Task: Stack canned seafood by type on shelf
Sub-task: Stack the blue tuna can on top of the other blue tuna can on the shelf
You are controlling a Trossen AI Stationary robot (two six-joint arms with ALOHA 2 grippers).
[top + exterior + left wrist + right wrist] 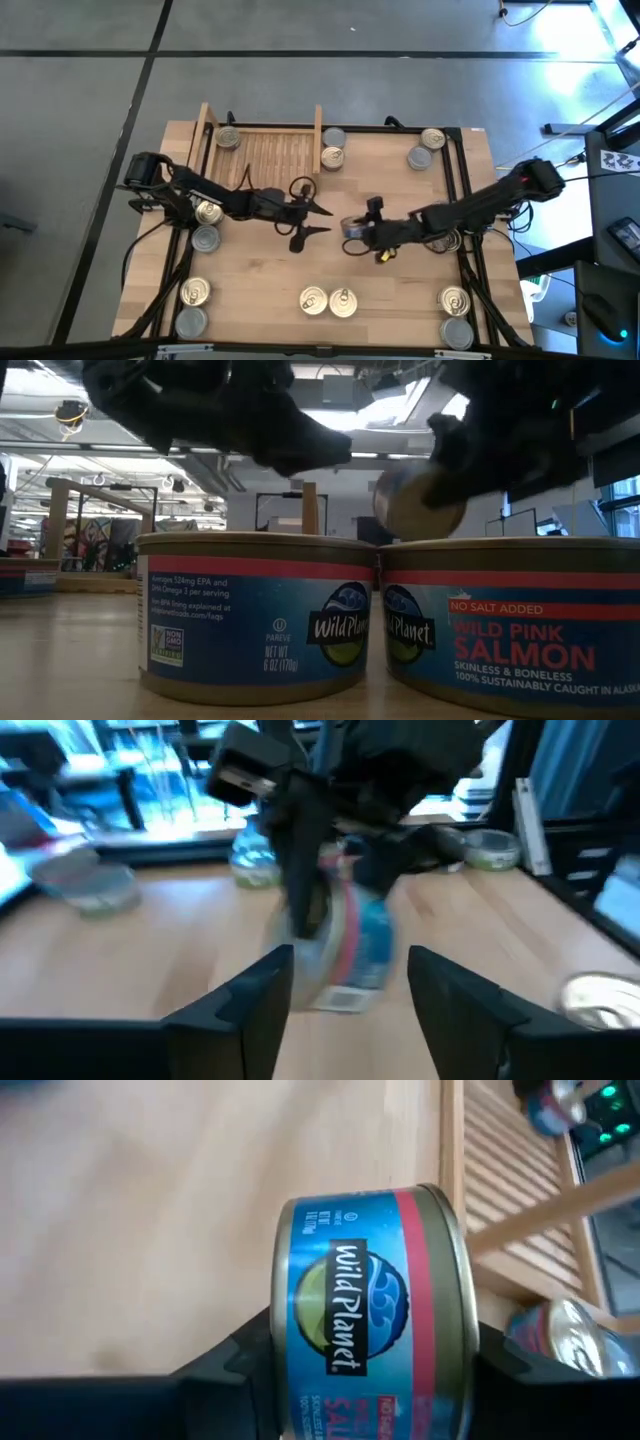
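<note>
Grey concrete floor all around, and I'm looking down on the big pale wooden tabletop (pixel 260 270) with both dark arms reaching into the middle of it.

My right gripper (pixel 352 232) is clamped on a small round tin with a blue-and-red Wild Planet label (pixel 375 1320). It's held on its side, off the table, just right of centre; the fingers squeeze it from both sides in the right wrist view. My left gripper (pixel 318 220) sits just beside it, pointing at it, fingers parted with nothing between them. In the left wrist view the held tin (pixel 345 945) hangs right in front of those parted fingers (pixel 250 1005), but I can't tell if they touch it.

Around that: two golden-topped tins (pixel 328 301) sit touching each other at the near edge, and they fill the low view, the right one reading wild pink salmon (pixel 515 625). More tins are scattered about: one gold (pixel 195 292) and one grey (pixel 190 321) at the near left corner, two (pixel 206 225) partly under the left arm, a pair (pixel 456 315) at the near right corner, and two (pixel 427 148) at the far right. Nothing lies between the grippers and the rack.

The shallow light-wood slatted shelf (pixel 270 155) stands at the far edge. One gold-topped tin (pixel 228 139) sits in its left end; two more (pixel 332 148) sit just outside its right side board.
</note>
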